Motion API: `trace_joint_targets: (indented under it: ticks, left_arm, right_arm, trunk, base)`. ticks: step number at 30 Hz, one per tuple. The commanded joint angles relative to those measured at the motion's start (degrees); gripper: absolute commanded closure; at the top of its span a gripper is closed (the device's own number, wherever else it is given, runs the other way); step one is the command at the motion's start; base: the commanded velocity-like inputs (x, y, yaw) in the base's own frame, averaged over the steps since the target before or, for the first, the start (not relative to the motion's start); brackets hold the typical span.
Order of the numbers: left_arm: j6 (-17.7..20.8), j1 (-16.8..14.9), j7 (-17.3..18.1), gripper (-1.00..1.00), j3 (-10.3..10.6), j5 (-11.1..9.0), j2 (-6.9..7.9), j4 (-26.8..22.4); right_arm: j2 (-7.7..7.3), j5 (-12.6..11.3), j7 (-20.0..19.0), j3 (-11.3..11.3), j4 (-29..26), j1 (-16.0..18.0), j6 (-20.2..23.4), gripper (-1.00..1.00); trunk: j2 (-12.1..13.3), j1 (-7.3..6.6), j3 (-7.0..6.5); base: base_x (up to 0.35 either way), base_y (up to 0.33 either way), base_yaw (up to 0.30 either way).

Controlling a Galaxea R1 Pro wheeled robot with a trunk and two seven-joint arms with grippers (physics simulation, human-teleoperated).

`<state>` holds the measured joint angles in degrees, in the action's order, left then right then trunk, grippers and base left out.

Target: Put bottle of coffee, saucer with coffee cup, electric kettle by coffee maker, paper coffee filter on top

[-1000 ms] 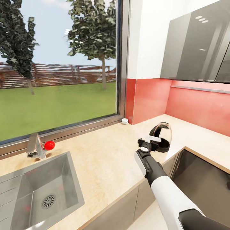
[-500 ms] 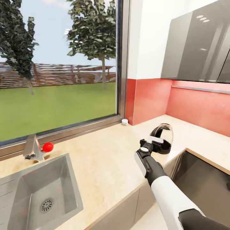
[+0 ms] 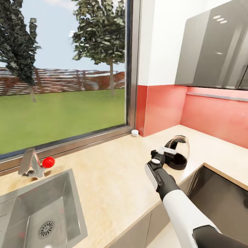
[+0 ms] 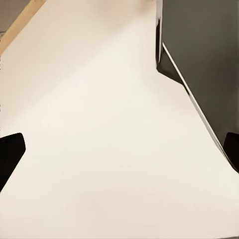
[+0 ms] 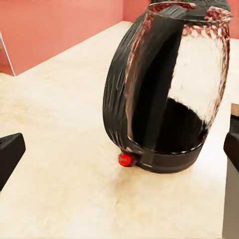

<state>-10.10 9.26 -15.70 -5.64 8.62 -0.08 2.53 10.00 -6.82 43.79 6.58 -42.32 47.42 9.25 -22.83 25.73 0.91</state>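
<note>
Near the bench's front edge, by the inner corner where it turns, the kettle (image 3: 177,152) is seen standing upright, with the right gripper (image 3: 167,152) lined up just in front of its black handle. From the right wrist view the kettle (image 5: 167,89) sits between two fingers that are spread wide and gripping nothing yet. The left fingers (image 4: 10,154) are parted too, over bare pale surface, nothing held.

Probably the step in hand is grabbing the kettle, so the handle should be taken square on, with the fingers pushed well past the loop before being closed, and the glassy body left alone since it looks slippery. The red switch (image 5: 125,159) at the base is best avoided.

Compared with a second ago, the whole head picture has been shifted, so that's camera movement. The kettle can be seen a bit further from the gripper's white bar than before, and upright as before.

A small white cup (image 3: 134,132) is sat at the back corner by the window.
</note>
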Motion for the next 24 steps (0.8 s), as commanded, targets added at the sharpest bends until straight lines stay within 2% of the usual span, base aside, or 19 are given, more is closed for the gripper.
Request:
trace_joint_targets:
  ticks: [1,6,14,20,24]
  left_arm:
    - [-0.3,0.0,-0.3,-1.0,-0.5,0.6,0.0,0.1]
    - [-0.3,0.0,-0.3,-1.0,-0.6,0.6,-0.01,0.1]
    - [-0.3,0.0,-0.3,-1.0,-0.5,0.6,-0.08,0.1]
    - [-0.2,0.0,-0.4,-1.0,-0.5,0.6,-0.14,0.2]
    - [-0.2,0.0,-0.5,-1.0,-0.5,0.5,-0.3,0.2]
  right_arm:
    - [0.0,-0.1,0.3,0.1,0.0,0.0,0.4,-1.0]
    - [0.0,-0.1,0.3,0.1,0.2,0.0,0.4,-1.0]
    - [0.0,-0.3,0.3,0.3,0.5,0.0,0.1,-1.0]
    - [0.0,-0.2,0.3,0.2,0.8,0.0,-2.5,-1.0]
    - [0.0,-0.2,0.3,0.2,3.0,0.0,-4.0,-1.0]
  trunk:
    - [-0.1,0.06,0.09]
    - [-0.1,0.06,0.09]
    - [-0.1,0.06,0.09]
    - [-0.1,0.06,0.09]
    - [-0.1,0.06,0.09]
  base:
    - [0.262,0.0,0.0]
    - [0.178,0.0,0.0]
    - [0.022,0.0,0.0]
    - [0.103,0.0,0.0]
    - [0.027,0.0,0.0]
